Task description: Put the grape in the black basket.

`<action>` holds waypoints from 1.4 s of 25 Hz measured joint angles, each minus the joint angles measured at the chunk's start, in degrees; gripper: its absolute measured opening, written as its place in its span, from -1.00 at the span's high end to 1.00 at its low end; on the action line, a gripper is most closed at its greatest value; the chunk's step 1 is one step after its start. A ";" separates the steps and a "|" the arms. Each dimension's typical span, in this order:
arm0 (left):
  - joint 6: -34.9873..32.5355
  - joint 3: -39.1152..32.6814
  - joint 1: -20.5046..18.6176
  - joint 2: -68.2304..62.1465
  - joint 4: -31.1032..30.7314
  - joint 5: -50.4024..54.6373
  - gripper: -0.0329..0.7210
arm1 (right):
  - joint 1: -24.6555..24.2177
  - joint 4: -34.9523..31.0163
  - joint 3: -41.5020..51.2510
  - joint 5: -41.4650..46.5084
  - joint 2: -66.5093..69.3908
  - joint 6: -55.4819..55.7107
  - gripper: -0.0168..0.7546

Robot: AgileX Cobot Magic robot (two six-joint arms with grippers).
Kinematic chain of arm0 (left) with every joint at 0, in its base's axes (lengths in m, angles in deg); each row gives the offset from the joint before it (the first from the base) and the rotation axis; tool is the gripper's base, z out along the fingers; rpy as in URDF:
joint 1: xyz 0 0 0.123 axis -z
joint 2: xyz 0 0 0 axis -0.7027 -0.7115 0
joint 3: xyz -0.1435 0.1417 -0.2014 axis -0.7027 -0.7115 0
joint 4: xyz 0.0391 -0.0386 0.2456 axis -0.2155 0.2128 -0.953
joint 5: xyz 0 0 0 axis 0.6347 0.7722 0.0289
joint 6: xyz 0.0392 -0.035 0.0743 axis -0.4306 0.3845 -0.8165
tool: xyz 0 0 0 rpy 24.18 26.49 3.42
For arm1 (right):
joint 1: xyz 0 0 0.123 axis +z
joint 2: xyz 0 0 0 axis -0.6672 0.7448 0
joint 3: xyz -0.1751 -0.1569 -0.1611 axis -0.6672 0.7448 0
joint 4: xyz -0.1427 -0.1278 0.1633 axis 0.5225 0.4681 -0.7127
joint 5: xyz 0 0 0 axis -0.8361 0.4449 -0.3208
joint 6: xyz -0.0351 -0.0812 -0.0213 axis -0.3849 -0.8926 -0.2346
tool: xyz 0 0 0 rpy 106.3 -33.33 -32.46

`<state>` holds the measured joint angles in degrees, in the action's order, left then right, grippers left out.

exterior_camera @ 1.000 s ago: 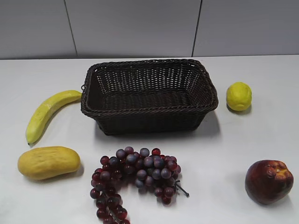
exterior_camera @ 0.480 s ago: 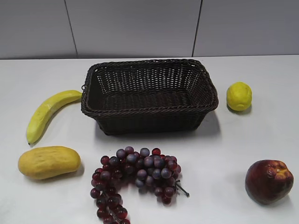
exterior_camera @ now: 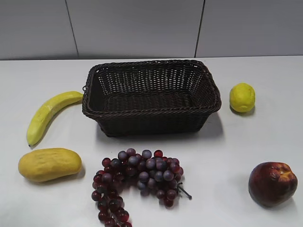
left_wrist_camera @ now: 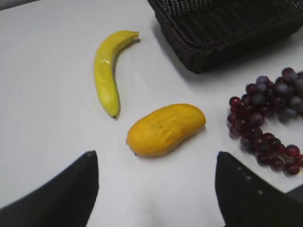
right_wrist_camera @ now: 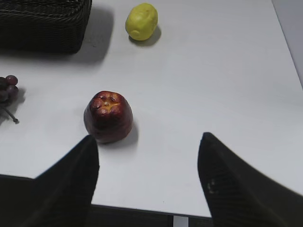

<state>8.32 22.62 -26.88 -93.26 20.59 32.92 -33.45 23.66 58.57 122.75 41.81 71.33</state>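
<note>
The grape (exterior_camera: 137, 182), a bunch of dark red and purple berries with a thin brown stem, lies on the white table in front of the black basket (exterior_camera: 151, 113), which holds nothing. In the left wrist view the grape (left_wrist_camera: 265, 118) is at the right edge and the basket corner (left_wrist_camera: 222, 38) at the top right. The right wrist view shows a few berries (right_wrist_camera: 7, 90) at the left edge and the basket (right_wrist_camera: 45, 26) top left. My left gripper (left_wrist_camera: 156, 163) is open and empty. My right gripper (right_wrist_camera: 147, 146) is open and empty above the table's front edge. Neither gripper shows in the exterior view.
A banana (exterior_camera: 47, 116) and a yellow mango (exterior_camera: 49, 164) lie left of the basket and grape. A lemon (exterior_camera: 242, 97) sits right of the basket. A large dark red apple-like fruit (exterior_camera: 272, 183) sits at the front right, just beyond my right gripper's left finger (right_wrist_camera: 108, 116).
</note>
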 joint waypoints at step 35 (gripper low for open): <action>-6.66 27.30 28.61 -70.85 -4.23 -8.60 -0.64 | 0.00 0.00 0.00 0.00 0.00 0.00 -0.33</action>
<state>1.66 49.92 1.73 -164.11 16.35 24.32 -33.45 23.66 58.57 122.75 41.81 71.33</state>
